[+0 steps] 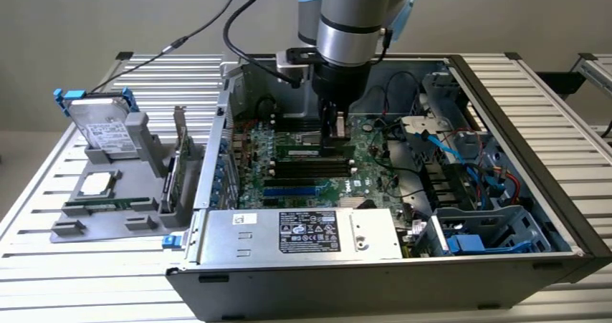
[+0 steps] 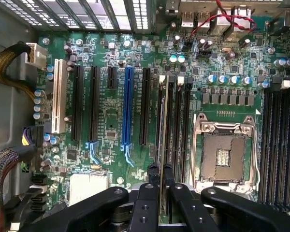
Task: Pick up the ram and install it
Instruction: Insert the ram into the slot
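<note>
The ram [image 2: 163,121] is a long thin stick seen edge-on in the wrist view, lying along the black memory slots [image 2: 176,125] beside the open processor socket [image 2: 224,155]. My gripper [image 2: 160,170] is shut on it, with a black finger [image 2: 150,180] on each side. In the exterior view the gripper [image 1: 335,142] reaches down inside the open computer case [image 1: 535,158], low over the motherboard [image 1: 287,183]. The green ram [image 1: 302,151] with its white label juts from the fingers toward the exterior view's left, just above the slots. I cannot tell whether it touches a slot.
A grey fixture [image 1: 105,208] outside the case holds a hard drive [image 1: 100,126] and a silver processor chip [image 1: 99,183]. The power supply [image 1: 306,233] sits at the case front. Loose cables [image 1: 449,144] and a drive cage [image 1: 488,233] crowd the exterior view's right.
</note>
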### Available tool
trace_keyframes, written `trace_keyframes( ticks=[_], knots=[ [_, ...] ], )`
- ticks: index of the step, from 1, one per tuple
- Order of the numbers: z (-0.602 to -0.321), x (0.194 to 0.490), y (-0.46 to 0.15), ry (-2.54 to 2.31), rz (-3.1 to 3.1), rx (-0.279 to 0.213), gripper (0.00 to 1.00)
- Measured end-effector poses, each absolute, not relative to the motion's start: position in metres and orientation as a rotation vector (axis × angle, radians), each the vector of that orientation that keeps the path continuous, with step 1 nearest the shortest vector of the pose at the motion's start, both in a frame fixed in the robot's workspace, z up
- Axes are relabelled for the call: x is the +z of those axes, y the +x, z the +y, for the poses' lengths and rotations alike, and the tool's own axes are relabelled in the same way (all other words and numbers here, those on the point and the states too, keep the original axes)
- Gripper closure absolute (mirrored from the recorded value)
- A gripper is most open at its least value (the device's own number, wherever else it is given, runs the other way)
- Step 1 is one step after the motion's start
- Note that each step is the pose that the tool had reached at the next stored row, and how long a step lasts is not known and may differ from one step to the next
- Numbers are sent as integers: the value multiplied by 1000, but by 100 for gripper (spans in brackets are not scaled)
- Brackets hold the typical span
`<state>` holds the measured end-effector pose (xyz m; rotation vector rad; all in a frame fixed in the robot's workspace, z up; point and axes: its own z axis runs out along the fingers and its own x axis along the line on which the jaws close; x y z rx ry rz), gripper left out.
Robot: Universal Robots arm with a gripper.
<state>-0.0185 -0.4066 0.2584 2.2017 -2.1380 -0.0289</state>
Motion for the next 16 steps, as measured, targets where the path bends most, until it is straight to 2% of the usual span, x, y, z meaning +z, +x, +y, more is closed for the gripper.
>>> trace_keyframes(
  ticks=[16],
  knots=[
    [-406, 228, -19, 2186, -2156, -28, 86]
  ],
)
